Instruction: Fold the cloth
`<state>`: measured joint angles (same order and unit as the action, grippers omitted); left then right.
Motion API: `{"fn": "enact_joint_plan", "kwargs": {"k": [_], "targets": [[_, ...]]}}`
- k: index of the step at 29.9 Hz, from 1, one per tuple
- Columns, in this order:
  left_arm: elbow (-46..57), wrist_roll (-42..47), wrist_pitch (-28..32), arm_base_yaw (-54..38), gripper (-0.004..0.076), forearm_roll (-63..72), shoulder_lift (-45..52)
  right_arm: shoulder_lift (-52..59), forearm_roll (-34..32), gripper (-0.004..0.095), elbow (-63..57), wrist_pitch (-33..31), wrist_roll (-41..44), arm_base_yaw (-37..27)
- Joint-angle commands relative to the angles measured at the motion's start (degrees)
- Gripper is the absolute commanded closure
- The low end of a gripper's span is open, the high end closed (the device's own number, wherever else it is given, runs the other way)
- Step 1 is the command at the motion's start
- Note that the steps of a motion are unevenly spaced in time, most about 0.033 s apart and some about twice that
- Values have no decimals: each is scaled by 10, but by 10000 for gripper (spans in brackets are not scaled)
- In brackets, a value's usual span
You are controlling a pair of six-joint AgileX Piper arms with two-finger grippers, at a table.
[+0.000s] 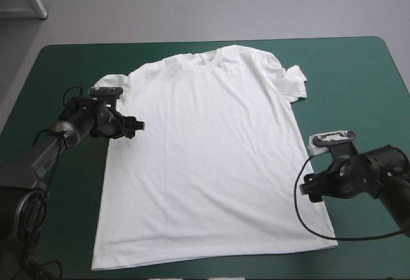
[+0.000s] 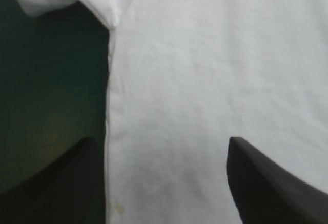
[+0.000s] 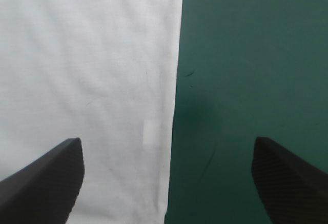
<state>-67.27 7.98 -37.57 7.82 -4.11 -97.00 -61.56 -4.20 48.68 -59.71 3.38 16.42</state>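
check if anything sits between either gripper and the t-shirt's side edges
Nothing visible does. The left gripper and the right gripper each straddle a side edge of the flat T-shirt, both open.

The left gripper [image 1: 136, 126] pointed inward from its side, jaws wide apart; the right gripper [image 1: 310, 188] mirrored it (each facing roughly toward the other), jaws spread wider still.

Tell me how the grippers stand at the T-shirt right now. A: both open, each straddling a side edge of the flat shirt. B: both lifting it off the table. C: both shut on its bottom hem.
A: the left gripper and right gripper each show fingers apart, with a side edge of the flat T-shirt running between them over the teal-green cover.
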Motion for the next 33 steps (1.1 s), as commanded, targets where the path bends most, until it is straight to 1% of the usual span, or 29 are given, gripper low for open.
{"fn": "enact_joint_plan", "kwargs": {"k": [1, 6, 12, 15, 18, 21, 23, 25, 28, 33], "targets": [[-28, 13, 57, -1, 207, -15, 2, -19, -8, 71, 20, 39, 0, -3], [-48, 55, 62, -7, 207, -68, -27, -66, -6, 84, 42, 58, 2, -3], [-48, 53, 66, -35, 211, -50, -52, -117, -8, 89, 101, 78, 2, -3], [-48, 15, 63, -34, 221, -24, -71, -150, -15, 89, 150, 77, -1, -3], [-48, -46, 58, -34, 274, 51, -89, -189, -19, 89, 208, 77, -2, -6], [-48, -93, 42, -34, 367, 119, -108, -241, -9, 89, 271, 77, -12, -24], [-48, -96, 32, -34, 447, 126, -121, -274, 4, 89, 312, 76, -21, -40], [-47, -96, 21, -34, 525, 126, -134, -310, 34, 89, 348, 76, -45, -58], [-46, -97, 13, -34, 606, 124, -147, -360, 68, 94, 391, 76, -70, -78], [-46, -100, 14, -34, 724, 122, -156, -437, 75, 169, 448, 77, -82, -85]]}}
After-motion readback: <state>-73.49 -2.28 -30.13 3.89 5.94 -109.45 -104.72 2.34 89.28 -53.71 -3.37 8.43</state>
